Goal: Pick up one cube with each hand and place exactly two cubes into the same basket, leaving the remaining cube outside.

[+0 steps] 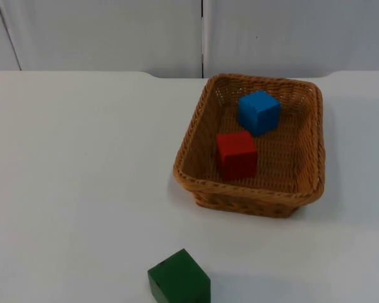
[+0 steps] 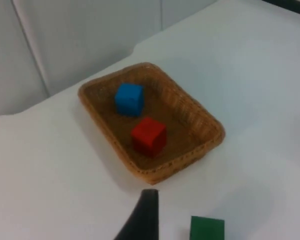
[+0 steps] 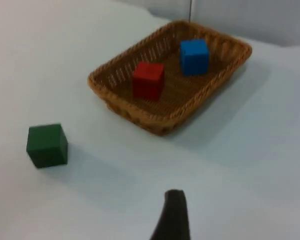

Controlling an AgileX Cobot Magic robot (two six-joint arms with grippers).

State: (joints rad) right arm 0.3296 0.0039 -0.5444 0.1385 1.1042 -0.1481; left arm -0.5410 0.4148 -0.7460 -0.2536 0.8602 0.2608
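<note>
**Two cubes in the basket, one left outside: the task appears complete**

Top view. The wicker basket [image 1: 252,148] stands on the white table [image 1: 69,177], near the grey partition wall [image 1: 101,31]. Inside it lie the blue cube [image 1: 259,112], toward the far end, and the red cube [image 1: 236,154], just in front of it; the two look close together, though whether they touch cannot be told. The green cube [image 1: 179,279] sits on the bare table, well apart from the basket, at the near edge.

Left wrist view. The same arrangement shows from a raised position: blue cube [image 2: 129,99] and red cube [image 2: 148,135] within the basket [image 2: 190,107], green cube [image 2: 207,230] outside it. One black fingertip of the left gripper [image 2: 142,220] is seen above the table, gripping nothing visible; how far its fingers are apart cannot be told.

Right wrist view. The basket [image 3: 115,100] again holds the red cube [image 3: 148,79] and blue cube [image 3: 194,56], with the green cube [image 3: 47,145] alone on the table. A fingertip of the right gripper [image 3: 172,217] hangs clear of all objects; its opening likewise cannot be told.

Judgement. The required count is met, and nothing seems left to place; both arms are moving, clear of the basket.
</note>
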